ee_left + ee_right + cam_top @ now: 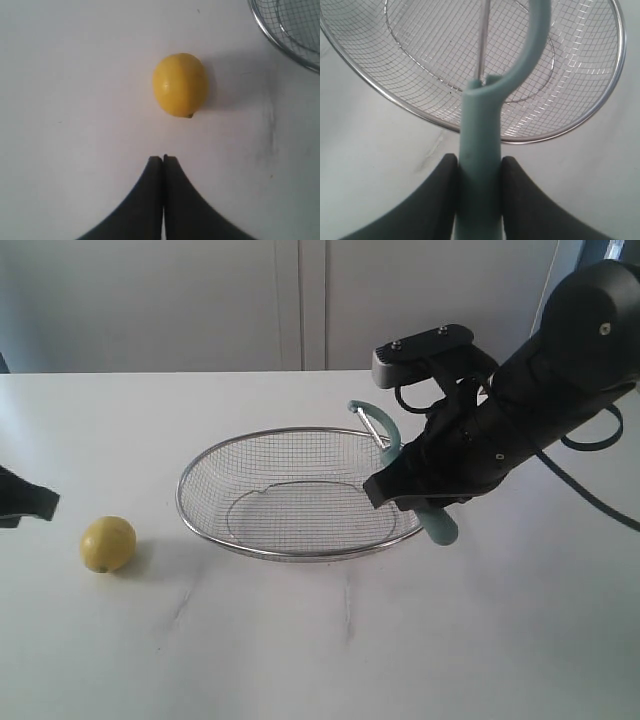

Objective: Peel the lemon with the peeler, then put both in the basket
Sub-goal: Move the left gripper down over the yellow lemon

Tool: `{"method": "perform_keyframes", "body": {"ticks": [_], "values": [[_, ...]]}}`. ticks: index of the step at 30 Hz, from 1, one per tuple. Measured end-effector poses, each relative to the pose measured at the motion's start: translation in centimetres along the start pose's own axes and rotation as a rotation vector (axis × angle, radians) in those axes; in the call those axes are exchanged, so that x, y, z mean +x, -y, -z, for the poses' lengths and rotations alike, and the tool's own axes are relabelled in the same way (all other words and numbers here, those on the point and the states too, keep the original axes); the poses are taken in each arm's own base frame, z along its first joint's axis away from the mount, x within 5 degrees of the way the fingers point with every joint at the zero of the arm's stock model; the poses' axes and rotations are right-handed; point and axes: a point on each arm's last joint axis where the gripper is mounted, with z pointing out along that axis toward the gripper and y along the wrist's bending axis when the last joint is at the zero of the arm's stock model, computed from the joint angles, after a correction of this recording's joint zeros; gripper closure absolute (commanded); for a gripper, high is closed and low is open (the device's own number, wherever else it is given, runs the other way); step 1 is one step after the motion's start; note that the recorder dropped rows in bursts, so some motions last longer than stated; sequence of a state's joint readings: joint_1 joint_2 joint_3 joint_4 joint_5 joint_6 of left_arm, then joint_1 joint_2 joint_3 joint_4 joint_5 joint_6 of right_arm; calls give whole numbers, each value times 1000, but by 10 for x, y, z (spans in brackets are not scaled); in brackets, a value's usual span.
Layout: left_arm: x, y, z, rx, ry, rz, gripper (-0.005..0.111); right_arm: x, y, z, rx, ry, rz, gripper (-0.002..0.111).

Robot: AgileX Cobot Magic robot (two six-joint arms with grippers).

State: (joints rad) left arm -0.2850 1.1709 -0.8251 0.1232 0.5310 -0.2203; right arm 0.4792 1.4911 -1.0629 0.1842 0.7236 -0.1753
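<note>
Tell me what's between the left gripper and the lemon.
Nothing: only bare white table separates the shut left gripper from the lemon, clearest in the left wrist view.

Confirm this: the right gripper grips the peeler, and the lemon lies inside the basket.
Wrong on the lemon: it lies on the table, outside the basket, as the exterior view shows. The right gripper does grip the peeler.
</note>
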Motion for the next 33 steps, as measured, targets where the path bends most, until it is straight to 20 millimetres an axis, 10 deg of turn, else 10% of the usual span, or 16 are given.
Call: {"method": "perform_keyframes", "body": {"ticks": [13, 33], "values": [[-21, 7, -59, 54, 53, 242, 25, -1, -5, 0, -57, 10, -66, 108], [-20, 9, -124, 47, 32, 152, 23, -1, -6, 0, -62, 11, -72, 108]]}}
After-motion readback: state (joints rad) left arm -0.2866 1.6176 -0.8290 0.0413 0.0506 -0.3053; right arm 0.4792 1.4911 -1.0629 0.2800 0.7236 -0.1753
